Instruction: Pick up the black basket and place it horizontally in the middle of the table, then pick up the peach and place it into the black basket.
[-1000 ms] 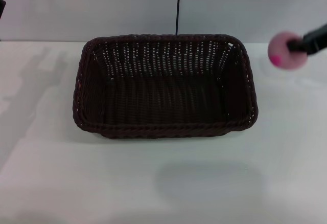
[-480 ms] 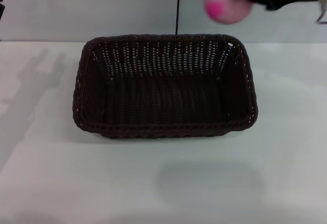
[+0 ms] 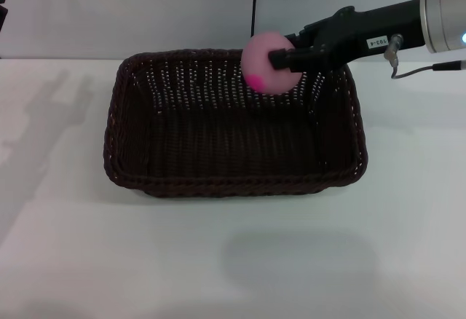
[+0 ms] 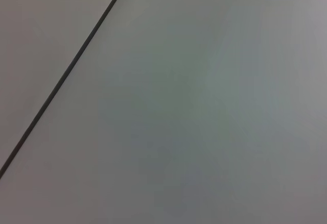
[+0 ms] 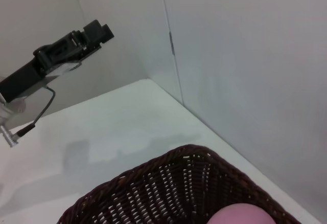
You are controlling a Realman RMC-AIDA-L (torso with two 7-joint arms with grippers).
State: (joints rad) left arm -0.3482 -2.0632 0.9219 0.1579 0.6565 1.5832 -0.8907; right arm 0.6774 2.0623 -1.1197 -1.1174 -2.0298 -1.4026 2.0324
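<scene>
Head view: the right arm reaches in from the right. A small white label on its black wrist housing carries dark characters too small to read. The right gripper is clamped on the peach, its black fingers pressed into the peach's right side. The peach hangs above the back right part of the basket, its magenta patch turned to the lower left, and it touches neither the weave nor the floor of the basket. The basket lies lengthwise across the middle of the table, open side up, with nothing inside it. A dark edge at the far upper left may be part of the left arm.

Left wrist view: only a plain grey wall with 1 dark seam running diagonally.

Right wrist view: 1 rounded corner of the basket sits low in the picture, and the top of the peach shows at the very edge. Beyond, over the table, the left gripper is held up near the wall; I cannot tell how its fingers are set.
</scene>
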